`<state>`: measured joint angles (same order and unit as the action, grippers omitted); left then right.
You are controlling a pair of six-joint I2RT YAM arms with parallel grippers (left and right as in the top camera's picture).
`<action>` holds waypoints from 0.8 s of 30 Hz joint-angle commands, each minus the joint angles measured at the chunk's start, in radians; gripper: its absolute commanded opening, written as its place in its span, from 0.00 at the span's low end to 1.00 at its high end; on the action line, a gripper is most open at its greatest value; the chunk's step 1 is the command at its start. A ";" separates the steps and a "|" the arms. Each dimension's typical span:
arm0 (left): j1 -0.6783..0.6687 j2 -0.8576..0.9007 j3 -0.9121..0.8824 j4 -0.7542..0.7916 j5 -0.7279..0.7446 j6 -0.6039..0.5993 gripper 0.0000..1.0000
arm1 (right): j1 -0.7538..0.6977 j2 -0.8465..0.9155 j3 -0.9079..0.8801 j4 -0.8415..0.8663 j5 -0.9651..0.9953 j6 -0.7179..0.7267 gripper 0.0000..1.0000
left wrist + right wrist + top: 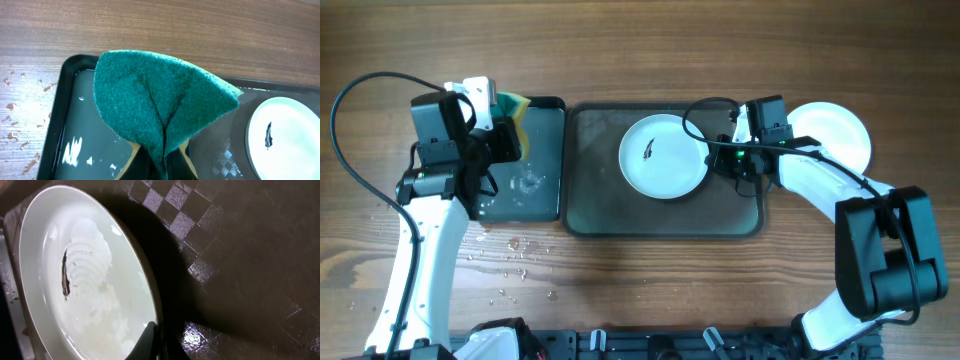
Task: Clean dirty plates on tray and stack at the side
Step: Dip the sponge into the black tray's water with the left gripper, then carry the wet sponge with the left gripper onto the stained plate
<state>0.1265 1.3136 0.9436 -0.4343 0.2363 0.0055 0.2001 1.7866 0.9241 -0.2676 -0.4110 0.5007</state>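
One smudged plate (665, 155) sits on tray (590, 205), unwiped; right gripper (723, 157) clamps its three-o'clock rim. At nine o'clock, left gripper (505, 135) clenches sponge (160, 95). Beyond tray at three o'clock, side stack (838, 135) appears clean; count unclear.

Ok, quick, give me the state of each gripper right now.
Left gripper: shut on the green sponge.
Right gripper: shut on the rim of the smudged plate on the tray.

A smudged plate (663, 155), round and white with a dark streak at centre, lies in the grey-green tray (595, 205). A clean plate (840, 130) sits outside, just right of the tray.
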 commanded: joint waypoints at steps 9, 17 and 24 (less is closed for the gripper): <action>0.000 0.179 0.191 -0.207 -0.107 -0.148 0.04 | 0.005 0.024 -0.003 0.013 -0.006 0.029 0.04; -0.003 0.385 0.540 -0.531 -0.103 -0.145 0.04 | 0.006 0.024 -0.003 0.013 -0.010 0.030 0.04; -0.093 0.395 0.539 -0.470 -0.103 -0.231 0.04 | 0.048 0.024 -0.003 0.022 -0.031 0.029 0.04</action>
<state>0.0902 1.7103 1.4601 -0.9321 0.1341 -0.1692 0.2153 1.7897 0.9241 -0.2577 -0.4152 0.5228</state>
